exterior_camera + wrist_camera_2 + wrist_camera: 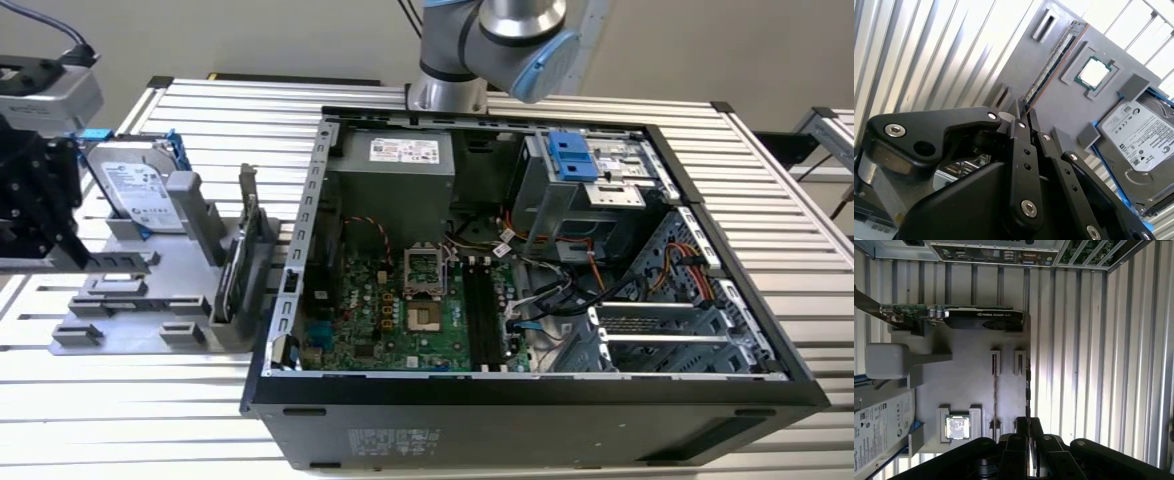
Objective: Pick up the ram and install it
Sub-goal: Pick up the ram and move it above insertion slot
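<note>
Now my gripper (1025, 111) is clamped on the ram (1054, 60). It hangs above the gray tray (80, 345), at nine o'clock from the computer case (534, 410). It is already lifted. The ram slots (482, 318) are bare.

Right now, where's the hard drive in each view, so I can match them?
Exterior view: hard drive stands at the gray tray's far end, on the exterior view's left.
Second wrist view: hard drive beside the processor chip.
First wrist view: hard drive beside that chip.
Shared landmark: the gray tray.
</note>
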Action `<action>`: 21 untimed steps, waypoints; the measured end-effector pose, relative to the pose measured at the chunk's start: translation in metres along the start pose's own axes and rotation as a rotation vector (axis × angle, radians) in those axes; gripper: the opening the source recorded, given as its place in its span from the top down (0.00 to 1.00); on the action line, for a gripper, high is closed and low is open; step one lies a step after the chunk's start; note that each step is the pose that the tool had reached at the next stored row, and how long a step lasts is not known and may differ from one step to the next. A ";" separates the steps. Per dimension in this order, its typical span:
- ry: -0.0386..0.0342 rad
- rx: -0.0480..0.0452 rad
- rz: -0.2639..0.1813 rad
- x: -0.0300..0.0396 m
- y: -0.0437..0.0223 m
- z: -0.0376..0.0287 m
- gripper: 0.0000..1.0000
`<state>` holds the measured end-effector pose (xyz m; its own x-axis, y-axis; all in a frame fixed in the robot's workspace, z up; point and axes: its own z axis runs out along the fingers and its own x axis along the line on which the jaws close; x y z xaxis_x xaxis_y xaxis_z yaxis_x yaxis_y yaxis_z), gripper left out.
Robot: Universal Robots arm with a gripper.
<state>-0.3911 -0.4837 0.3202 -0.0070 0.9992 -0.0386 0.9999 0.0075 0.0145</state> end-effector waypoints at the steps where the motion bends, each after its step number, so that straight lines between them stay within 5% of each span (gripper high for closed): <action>1: 0.0000 0.0000 0.000 0.0000 0.0000 -0.0009 1.00; 21: 0.0000 0.0001 0.001 -0.0008 0.0003 -0.0219 1.00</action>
<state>-0.3911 -0.4837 0.3421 -0.0058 0.9992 -0.0386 0.9999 0.0064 0.0145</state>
